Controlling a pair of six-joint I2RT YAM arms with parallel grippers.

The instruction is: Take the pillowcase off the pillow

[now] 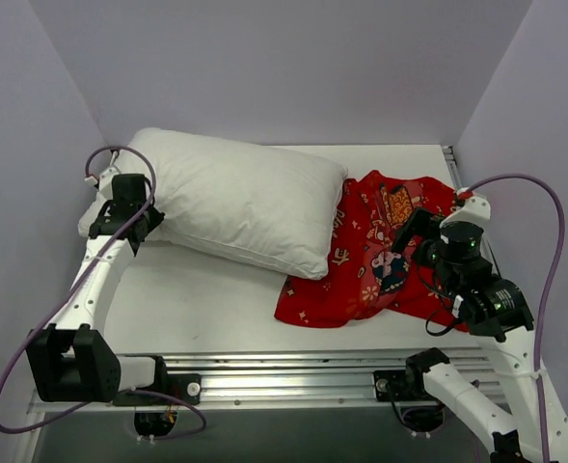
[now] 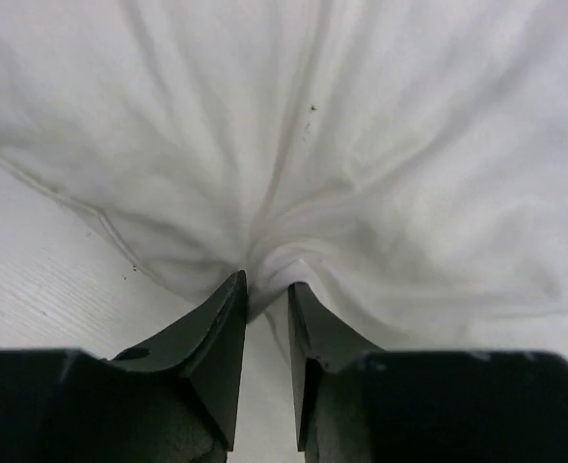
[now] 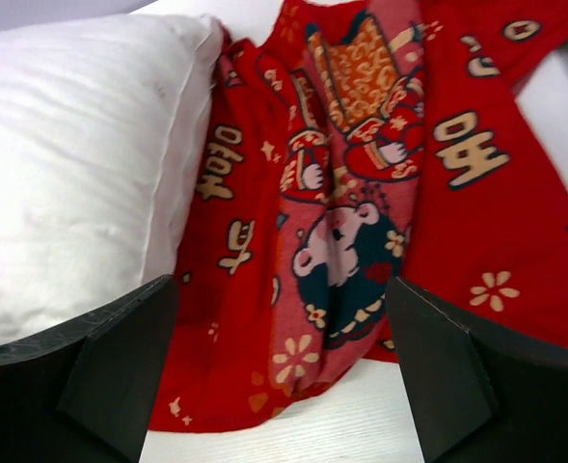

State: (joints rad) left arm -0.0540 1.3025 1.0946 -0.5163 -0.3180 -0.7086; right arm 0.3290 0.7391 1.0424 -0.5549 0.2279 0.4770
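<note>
The white pillow (image 1: 235, 198) lies bare across the back left of the white table. The red printed pillowcase (image 1: 365, 256) lies crumpled and flat beside the pillow's right end, off the pillow. My left gripper (image 1: 120, 217) is at the pillow's left end; in the left wrist view its jaws (image 2: 267, 289) are shut on a pinch of the pillow's white fabric (image 2: 293, 174). My right gripper (image 1: 420, 234) hovers over the pillowcase's right part, open wide and empty; the pillowcase (image 3: 351, 231) and the pillow's edge (image 3: 71, 164) show between its fingers.
Grey walls enclose the table on the left, back and right. A metal rail (image 1: 303, 371) runs along the near edge between the arm bases. Bare table top (image 1: 197, 299) lies in front of the pillow.
</note>
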